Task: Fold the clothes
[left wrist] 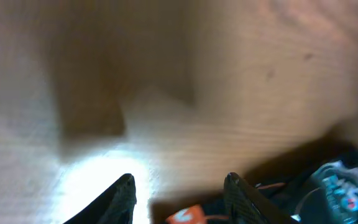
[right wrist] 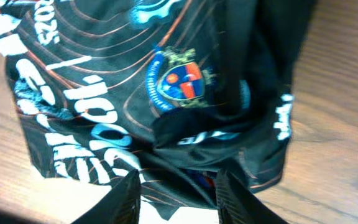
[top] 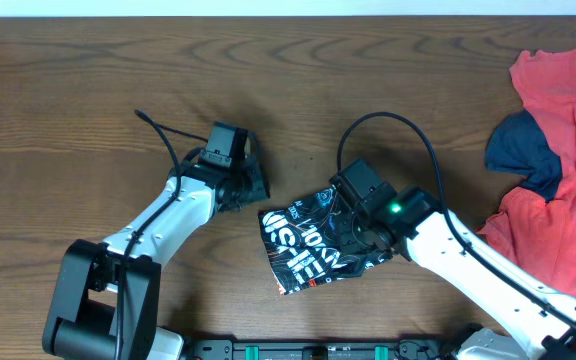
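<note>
— Where is the jersey to be found?
— The black jersey point(top: 313, 245) is seen crumpled into a small heap on the wooden surface point(top: 78, 90), towards the front edge and between the two arms. Large white lettering and thin orange lines are shown on its upper face.

— How is it placed relative to the right claw?
— The right claw point(right wrist: 179, 183) is held directly over the heap, on the side nearer the red shirt, and part of the cloth is hidden by it in the overhead view. In the right wrist view its fingers are seen parted, with folded cloth and a coloured crest spread just beyond them. Whether the fabric is touched cannot be told.

— And the left claw?
— The left claw point(left wrist: 179, 186) is set just beside the jersey's far corner, over bare wood. Its fingers are partly open and nothing is held. In the blurred left wrist view, dark cloth is glimpsed at the bottom edge and lower corner.

— What else is laid out?
— A coral-red T-shirt point(top: 558, 150) and a navy garment point(top: 521, 148) are piled at the surface's edge, well apart from the jersey.
</note>
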Tool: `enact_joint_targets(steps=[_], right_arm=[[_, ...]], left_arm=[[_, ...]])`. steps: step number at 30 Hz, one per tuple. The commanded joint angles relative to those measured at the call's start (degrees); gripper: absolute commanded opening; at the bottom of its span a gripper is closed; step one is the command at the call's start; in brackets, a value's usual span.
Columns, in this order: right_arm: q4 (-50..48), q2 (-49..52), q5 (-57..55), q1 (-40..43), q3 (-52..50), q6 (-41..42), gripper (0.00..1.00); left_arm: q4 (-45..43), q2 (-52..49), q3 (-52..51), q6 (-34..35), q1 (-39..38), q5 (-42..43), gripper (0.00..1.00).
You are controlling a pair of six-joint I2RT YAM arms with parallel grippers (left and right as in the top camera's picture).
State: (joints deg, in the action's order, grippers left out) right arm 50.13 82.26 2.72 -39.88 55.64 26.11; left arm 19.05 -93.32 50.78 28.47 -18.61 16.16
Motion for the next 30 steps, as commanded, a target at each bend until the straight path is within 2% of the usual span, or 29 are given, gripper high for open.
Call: enact_joint_targets(steps=[1, 6, 10, 13, 16, 18, 23, 26, 30], right_arm=[[-0.9, 3.17, 2.91, 0.48, -1.38, -2.56, 0.39], [-1.57, 7.74, -0.48, 0.35, -2.89, 0.2, 0.34], [3.52, 9.27, -9.68, 0.9, -3.23, 11.1, 0.27], [9.11, 9.25, -14.36, 1.36, -3.3, 18.86, 0.19], [12.9, 9.25, -16.81, 1.36, -3.32, 23.23, 0.21], [13.07, 9.25, -17.09, 1.36, -3.32, 23.17, 0.22], [10.19, 9.27, -17.09, 1.36, -3.32, 23.02, 0.3], [6.73, 9.27, -17.38, 1.46, -3.65, 20.15, 0.33], [-3.69, 9.27, -17.92, 3.15, -5.64, 15.23, 0.35]], left_arm=[[-0.31, 0.37, 1.09, -0.59, -0.13, 0.28, 0.48], [0.11, -1.86, 0.74, -0.61, -1.73, 0.35, 0.48], [1.46, -4.11, 0.68, -0.61, -5.16, 2.69, 0.47], [5.35, -5.29, 0.66, -0.63, -7.48, 2.56, 0.4], [9.79, -5.35, 0.66, -0.63, -8.37, 2.45, 0.33], [12.22, -5.35, 0.66, -0.61, -8.35, 2.43, 0.24], [19.8, -5.35, 0.66, -0.55, -8.37, 4.13, 0.19], [26.86, -5.35, 0.66, 1.03, -8.37, 7.89, 0.07], [32.87, -5.25, 0.66, 4.9, -8.63, 8.94, 0.06]])
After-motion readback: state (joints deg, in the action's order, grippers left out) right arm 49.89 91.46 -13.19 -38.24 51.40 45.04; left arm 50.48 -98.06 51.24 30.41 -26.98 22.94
